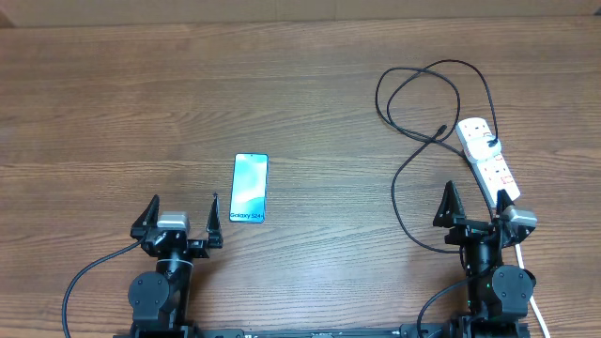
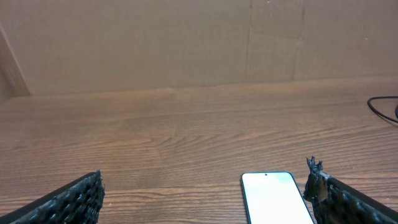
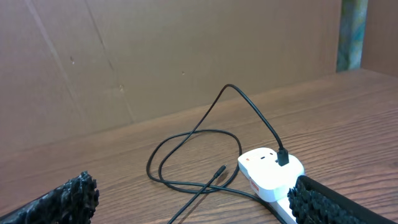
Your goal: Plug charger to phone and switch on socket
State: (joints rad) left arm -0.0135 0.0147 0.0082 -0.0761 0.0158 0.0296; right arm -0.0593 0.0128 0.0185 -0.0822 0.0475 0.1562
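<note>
The phone (image 1: 250,188) lies flat on the wooden table with its blue screen up, just ahead and right of my left gripper (image 1: 181,218), which is open and empty. In the left wrist view the phone (image 2: 273,196) lies beside the right finger. The white socket strip (image 1: 486,155) lies at the right, with the charger plug (image 1: 490,143) in it. The black cable (image 1: 413,103) loops over the table and its free tip (image 1: 440,130) lies left of the strip. My right gripper (image 1: 479,208) is open and empty, just in front of the strip (image 3: 268,174); the cable tip (image 3: 219,170) shows ahead.
A brown cardboard wall (image 2: 186,43) stands behind the table. The strip's thick white cord (image 1: 531,282) runs toward the front right, past the right arm base.
</note>
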